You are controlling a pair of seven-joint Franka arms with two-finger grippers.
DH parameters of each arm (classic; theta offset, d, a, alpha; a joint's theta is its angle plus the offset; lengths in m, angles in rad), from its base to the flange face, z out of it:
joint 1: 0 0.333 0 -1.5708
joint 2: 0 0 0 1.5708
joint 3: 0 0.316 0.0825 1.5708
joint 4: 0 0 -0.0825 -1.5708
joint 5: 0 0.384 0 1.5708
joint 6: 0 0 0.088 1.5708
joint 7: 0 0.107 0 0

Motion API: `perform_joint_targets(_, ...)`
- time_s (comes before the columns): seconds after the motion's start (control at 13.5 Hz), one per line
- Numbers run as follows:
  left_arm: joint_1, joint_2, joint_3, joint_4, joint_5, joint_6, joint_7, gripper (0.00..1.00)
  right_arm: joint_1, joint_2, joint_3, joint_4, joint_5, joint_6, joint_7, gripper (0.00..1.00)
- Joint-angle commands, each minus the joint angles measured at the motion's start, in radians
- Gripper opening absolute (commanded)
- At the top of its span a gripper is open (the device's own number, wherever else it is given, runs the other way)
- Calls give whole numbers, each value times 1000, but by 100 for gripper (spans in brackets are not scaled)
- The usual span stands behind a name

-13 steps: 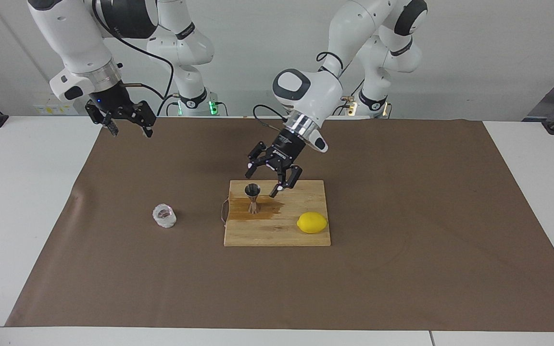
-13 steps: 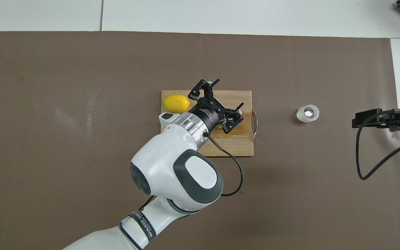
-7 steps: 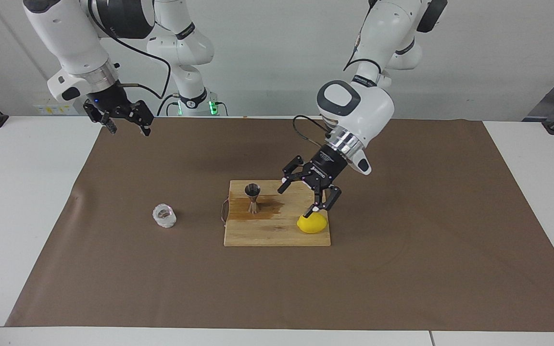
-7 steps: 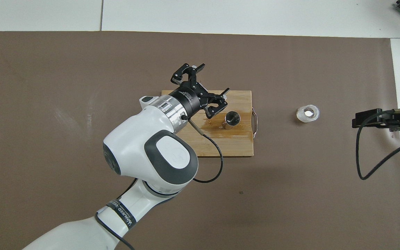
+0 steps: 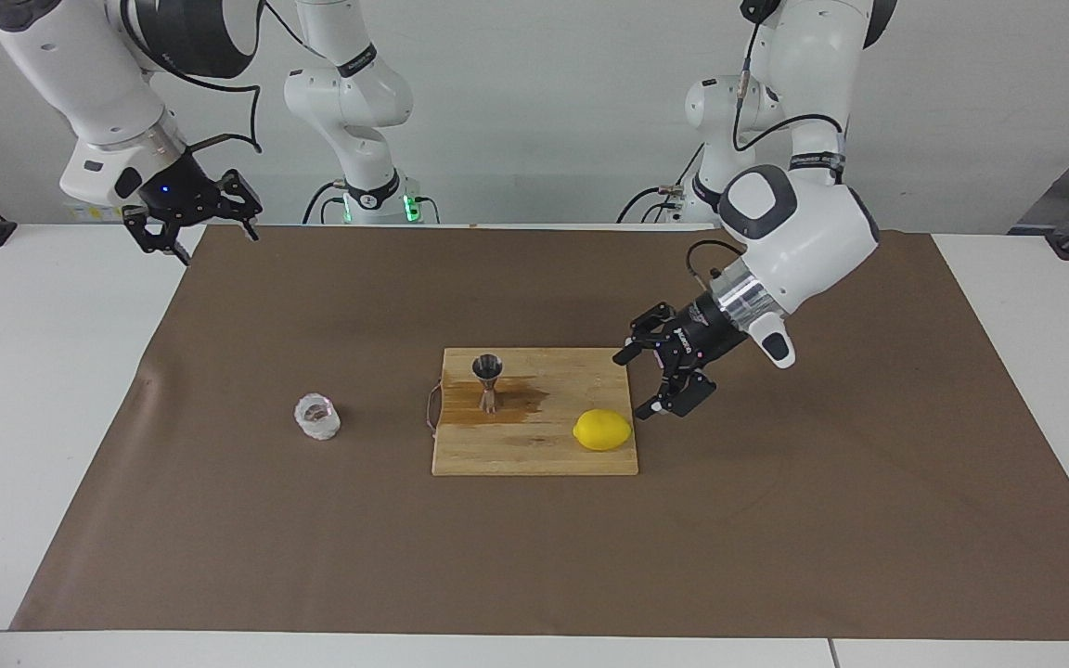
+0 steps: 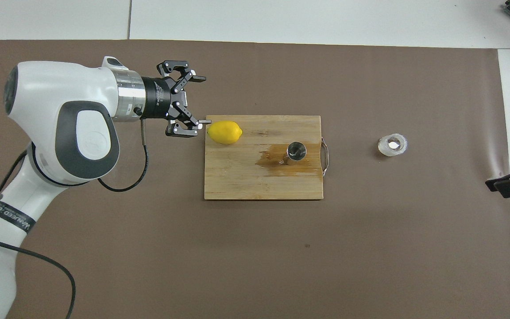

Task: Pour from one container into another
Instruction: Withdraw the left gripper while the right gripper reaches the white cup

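**Both end effectors empty, jigger upright on board**

The jigger (image 5: 487,381) stands on the wet cutting board (image 5: 534,455); the glass cup (image 5: 316,417) sits on the brown mat toward the right arm's end. Left end effector (image 5: 648,382), fingers apart, hovers beside the lemon (image 5: 602,430). Right end effector (image 5: 193,219), fingers apart, waits raised over the mat's edge.

You get bright, even light from above, soft faint shadows, both views sharp, no glare.
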Motion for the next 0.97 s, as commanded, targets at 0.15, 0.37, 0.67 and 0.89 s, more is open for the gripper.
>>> perform_joint_targets(0.15, 55, -30, -2, 57, 288, -155, 32, 100, -69, -34, 7, -189, -6, 382, -530, 100)
perform_joint_targets(0.37, 62, -32, -1, 62, 443, -184, 130, 100, -87, 55, 8, -197, 21, 440, -776, 100)
perform_joint_targets(0.67, 149, -53, -4, 61, 459, -272, 343, 100, -107, 216, 8, -196, 266, 446, -1153, 100)
perform_joint_targets(0.89, 81, -96, 95, 61, 547, -343, 561, 100, -109, 302, 8, -188, 386, 493, -1261, 100)
